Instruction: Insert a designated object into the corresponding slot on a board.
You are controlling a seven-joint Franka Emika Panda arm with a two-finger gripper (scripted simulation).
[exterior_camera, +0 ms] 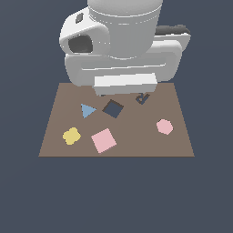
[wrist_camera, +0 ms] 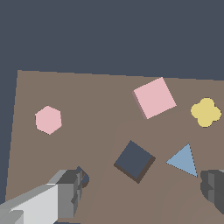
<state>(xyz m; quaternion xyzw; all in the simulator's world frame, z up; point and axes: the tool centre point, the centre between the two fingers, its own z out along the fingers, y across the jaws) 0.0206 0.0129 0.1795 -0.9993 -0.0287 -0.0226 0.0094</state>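
The light-pink square block (exterior_camera: 103, 140) (wrist_camera: 154, 98) lies flat on the brown board (exterior_camera: 141, 148) (wrist_camera: 87, 92), close to its front edge in the exterior view. The dark navy, diamond-turned square slot (exterior_camera: 113, 108) (wrist_camera: 134, 161) is a short way behind the block and has nothing in it. In the wrist view my gripper (wrist_camera: 144, 186) hangs open above the board, with its fingers (wrist_camera: 70, 192) wide apart on either side of the slot and nothing between them. In the exterior view the arm's white body (exterior_camera: 123, 41) hides the fingers.
A blue triangle (exterior_camera: 87, 110) (wrist_camera: 183, 161) lies beside the slot. A yellow rounded piece (exterior_camera: 71, 135) (wrist_camera: 205, 112) sits at the exterior view's left of the block, and a pink hexagon (exterior_camera: 164, 126) (wrist_camera: 48, 119) at the right. A small dark irregular mark (exterior_camera: 142, 98) shows under the hand.
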